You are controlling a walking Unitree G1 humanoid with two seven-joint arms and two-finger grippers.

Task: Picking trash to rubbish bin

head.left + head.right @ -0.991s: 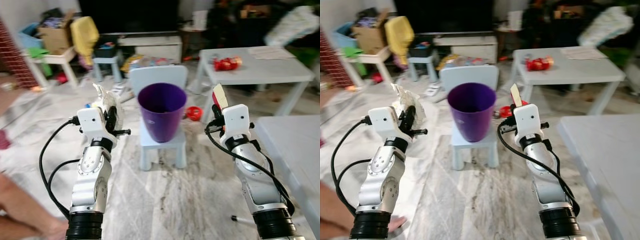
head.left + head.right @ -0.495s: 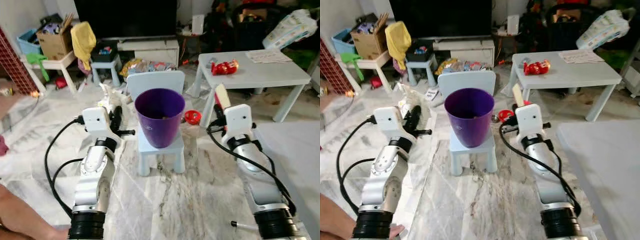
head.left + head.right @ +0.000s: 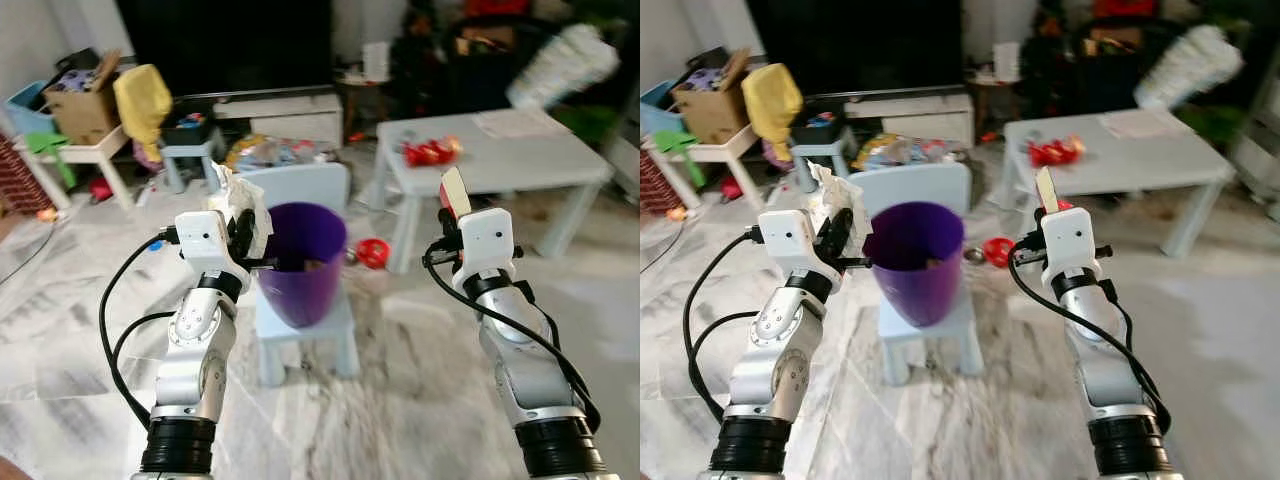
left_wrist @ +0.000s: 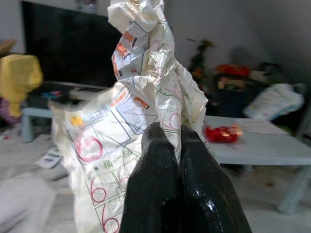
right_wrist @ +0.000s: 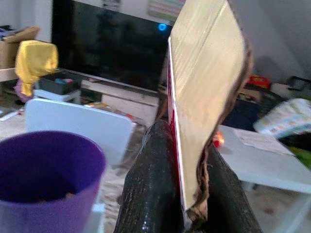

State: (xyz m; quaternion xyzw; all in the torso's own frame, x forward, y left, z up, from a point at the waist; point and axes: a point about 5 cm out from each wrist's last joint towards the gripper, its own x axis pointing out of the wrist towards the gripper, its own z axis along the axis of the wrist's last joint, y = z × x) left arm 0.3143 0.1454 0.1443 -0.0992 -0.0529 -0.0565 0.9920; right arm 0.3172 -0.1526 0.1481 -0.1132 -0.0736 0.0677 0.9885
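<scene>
Marble floor runs toward a cluttered far wall. Left gripper, clamped on crumpled printed paper, sits just left of the purple plastic bin (on a pale child's chair); carry it over the rim before letting go. Right gripper pinches a flat cardboard piece, well right.

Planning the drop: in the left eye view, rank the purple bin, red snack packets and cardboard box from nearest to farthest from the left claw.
1. Purple bin, just right of the left claw.
2. Cardboard box, far left.
3. Red snack packets, on the table at right.
</scene>
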